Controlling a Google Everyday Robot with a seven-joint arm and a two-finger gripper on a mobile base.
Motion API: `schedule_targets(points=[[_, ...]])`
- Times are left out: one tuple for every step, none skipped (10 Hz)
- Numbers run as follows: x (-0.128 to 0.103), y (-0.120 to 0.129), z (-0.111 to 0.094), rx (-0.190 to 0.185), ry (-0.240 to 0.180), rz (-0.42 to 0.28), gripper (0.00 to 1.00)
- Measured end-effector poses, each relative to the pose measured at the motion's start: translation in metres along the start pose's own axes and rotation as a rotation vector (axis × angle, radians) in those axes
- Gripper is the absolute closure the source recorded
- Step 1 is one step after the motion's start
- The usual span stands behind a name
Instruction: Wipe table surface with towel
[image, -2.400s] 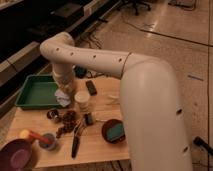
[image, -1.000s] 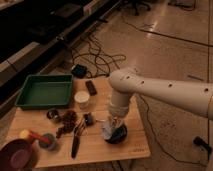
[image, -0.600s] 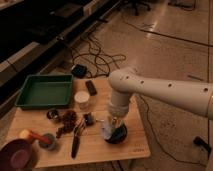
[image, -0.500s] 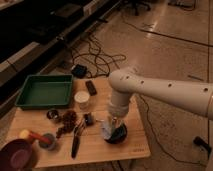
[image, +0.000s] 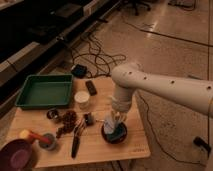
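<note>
Hand (image: 114, 123) low over dark bowl (image: 116, 136), fingers together. Towel (image: 88, 119) pinched between them, hanging down to bowl.

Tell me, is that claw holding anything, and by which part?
The claw, shut above the dark bowl, seems to pinch the pale towel; which part of it cannot be told.
</note>
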Motion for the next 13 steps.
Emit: schedule_targets(points=[[0.016, 0.005, -0.003, 0.004, 0.012, 0.006, 1.0], [0.025, 0.012, -0.002, 0.005, 0.021, 0.011, 1.0], [0.037, 0.019, 0.003, 0.022, 0.047, 0.003, 1.0], [0.041, 0.025, 0.007, 0.034, 0.058, 0.001, 1.0], [0.043, 0.028, 0.013, 0.051, 0.063, -0.001, 1.0], [0.044, 0.032, 0.022, 0.067, 0.062, 0.003, 1.0], [0.045, 0.038, 0.033, 0.072, 0.066, 0.008, 1.0], [0.047, 0.045, 0.043, 0.079, 0.075, 0.015, 1.0], [0.049, 0.051, 0.049, 0.079, 0.082, 0.021, 1.0], [0.055, 0.058, 0.05, 0.084, 0.099, 0.033, 1.0], [0.063, 0.062, 0.049, 0.093, 0.113, 0.035, 1.0], [0.07, 0.063, 0.047, 0.104, 0.125, 0.03, 1.0], [0.081, 0.064, 0.047, 0.126, 0.141, 0.019, 1.0]])
